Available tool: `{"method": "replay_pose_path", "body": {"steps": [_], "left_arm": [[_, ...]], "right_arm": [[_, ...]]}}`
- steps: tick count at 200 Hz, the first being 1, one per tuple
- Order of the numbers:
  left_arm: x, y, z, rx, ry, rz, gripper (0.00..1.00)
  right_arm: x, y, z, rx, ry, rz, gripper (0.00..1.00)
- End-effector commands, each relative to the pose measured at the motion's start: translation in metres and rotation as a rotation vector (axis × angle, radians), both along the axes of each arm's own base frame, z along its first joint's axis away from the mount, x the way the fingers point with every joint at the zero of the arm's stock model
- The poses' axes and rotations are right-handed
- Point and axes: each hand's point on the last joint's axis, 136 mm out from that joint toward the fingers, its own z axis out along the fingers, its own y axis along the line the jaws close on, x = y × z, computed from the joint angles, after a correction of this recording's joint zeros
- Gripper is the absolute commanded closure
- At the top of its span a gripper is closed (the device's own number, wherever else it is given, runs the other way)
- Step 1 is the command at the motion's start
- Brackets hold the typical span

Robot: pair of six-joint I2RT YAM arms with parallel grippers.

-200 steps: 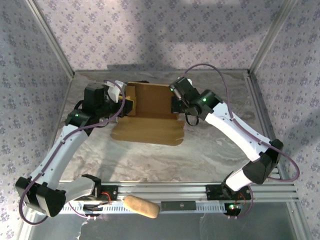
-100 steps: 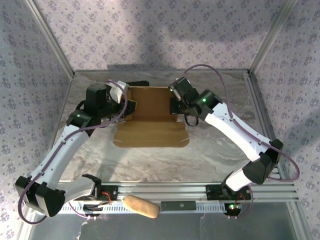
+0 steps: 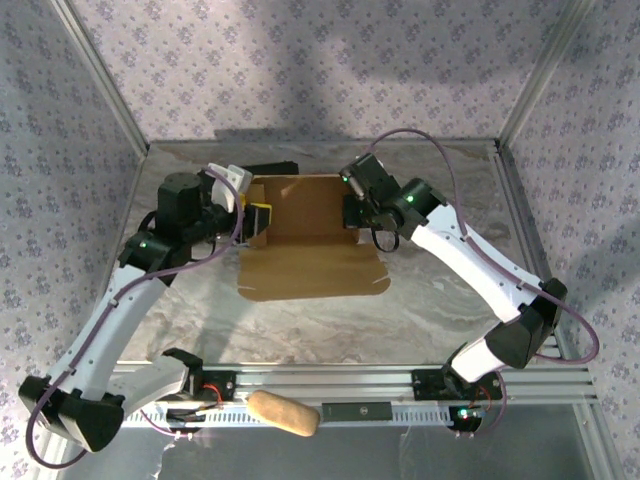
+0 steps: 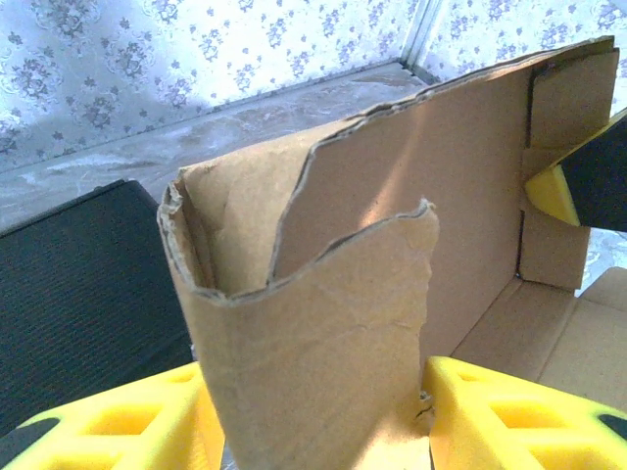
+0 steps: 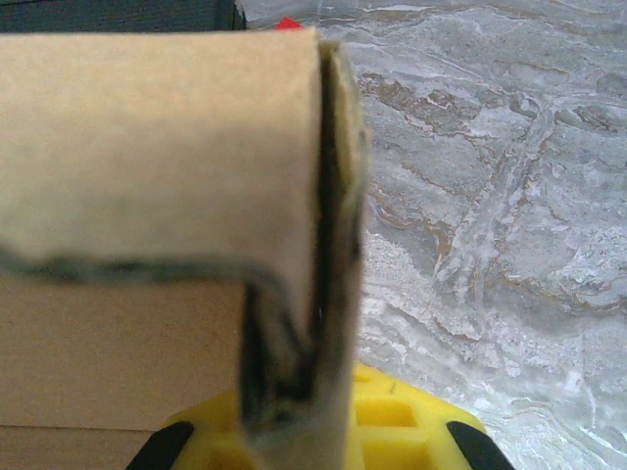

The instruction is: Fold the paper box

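Paper box [image 3: 310, 238], half formed, at the middle of the table [image 3: 450, 295]. Right pincer [image 3: 349, 212] pinches its right wall. Left pincer [image 4: 318, 423] straddles the doubled left wall, grip uncertain. That arm has drawn back and the box has shifted a little, so the walls remain unfinished.

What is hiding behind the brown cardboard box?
A black case sits just behind the paper box. One end of it shows past the box's edge; the box's raised back wall covers the rest.
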Motion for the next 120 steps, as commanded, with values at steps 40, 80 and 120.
{"method": "replay_pose_path", "body": {"steps": [40, 80, 120], "left_arm": [[-0.022, -0.012, 0.011, -0.100, 0.034, -0.171, 0.45], [-0.032, -0.017, 0.010, -0.107, 0.054, -0.238, 0.40], [-0.033, -0.010, 0.007, -0.097, 0.035, -0.229, 0.37]], "right_arm": [[0.001, -0.003, -0.002, -0.007, 0.015, -0.001, 1.00], [0.002, -0.004, -0.005, -0.004, 0.020, -0.003, 1.00], [0.001, -0.002, -0.004, 0.003, 0.020, 0.006, 1.00]]}}
